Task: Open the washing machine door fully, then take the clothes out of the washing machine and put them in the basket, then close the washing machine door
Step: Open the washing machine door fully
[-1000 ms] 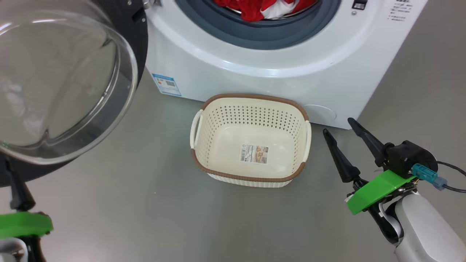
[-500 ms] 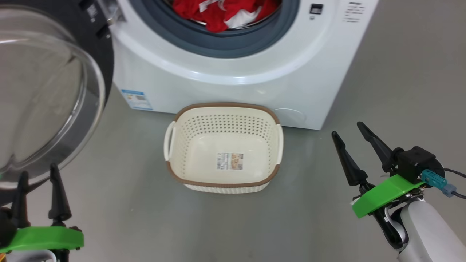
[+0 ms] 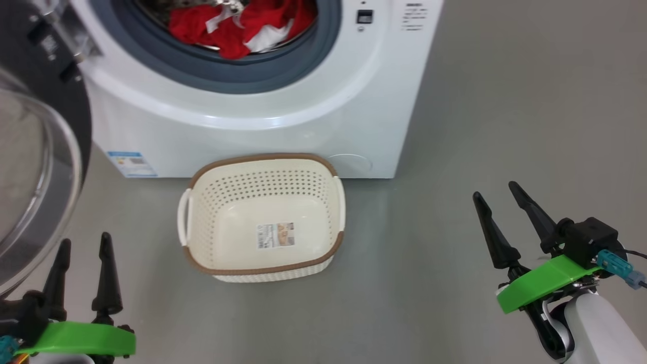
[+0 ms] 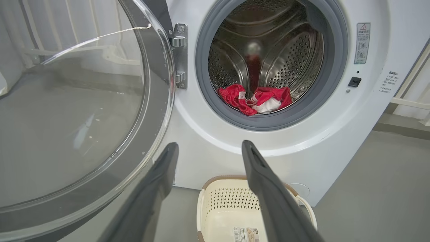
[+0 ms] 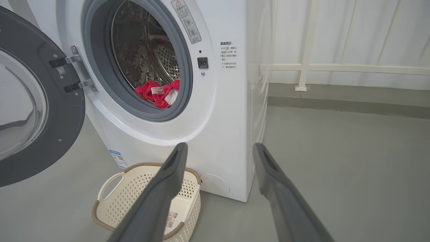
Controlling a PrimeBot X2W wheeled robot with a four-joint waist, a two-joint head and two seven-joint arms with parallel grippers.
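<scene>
Head camera has swung rightward. Left claw (image 3: 85, 238) and right claw (image 3: 495, 189) stand spread, empty; open floor (image 3: 480, 101) flanks the basket (image 3: 263, 157).

Bright, even light with faint shadows; a glare band crosses the washer (image 3: 237, 121) front; wrist-view edges look bent.

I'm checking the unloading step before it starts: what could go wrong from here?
The washing machine door stands open close beside the left hand; reaching for the clothes may clip its glass. The clothes lie bunched behind the grey drum lip and may snag there, or fall outside the basket below.
</scene>
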